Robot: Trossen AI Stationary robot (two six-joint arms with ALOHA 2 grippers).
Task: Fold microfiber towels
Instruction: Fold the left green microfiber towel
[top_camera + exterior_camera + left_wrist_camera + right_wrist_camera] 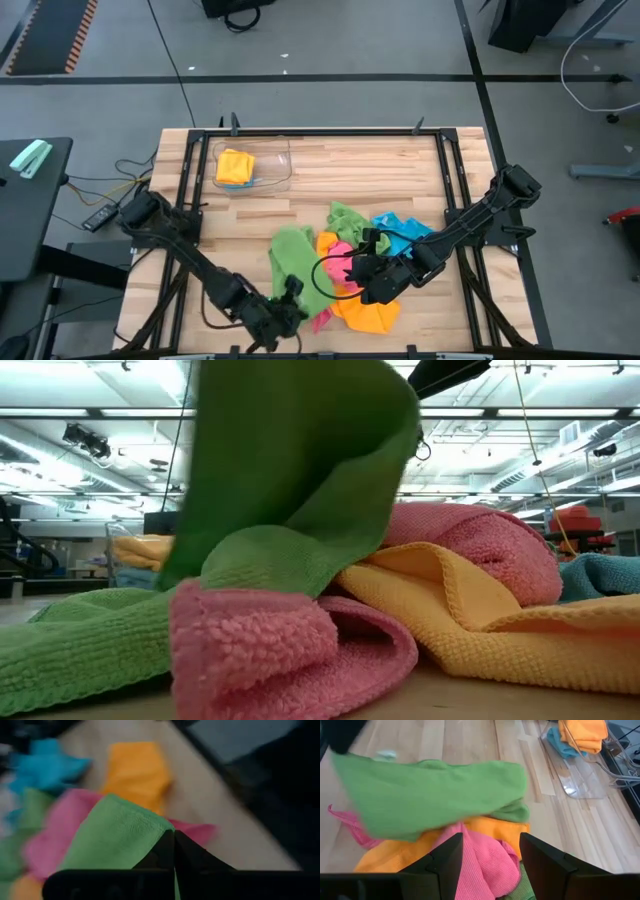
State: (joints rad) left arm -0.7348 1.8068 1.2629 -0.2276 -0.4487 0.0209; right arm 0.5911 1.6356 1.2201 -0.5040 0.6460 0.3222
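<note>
One folded orange towel [235,166] sits in the clear bin [275,176] at eleven o'clock.
Left gripper [290,300] pinches the green towel [293,250]; right gripper [372,288] hovers unclenched over the unfolded heap [365,310].

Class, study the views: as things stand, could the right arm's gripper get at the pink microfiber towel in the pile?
Probably yes. The right gripper hangs open just above the pink microfiber towel, whose near part lies bare. The green microfiber towel, pinched by the left gripper, covers only its far part.
</note>
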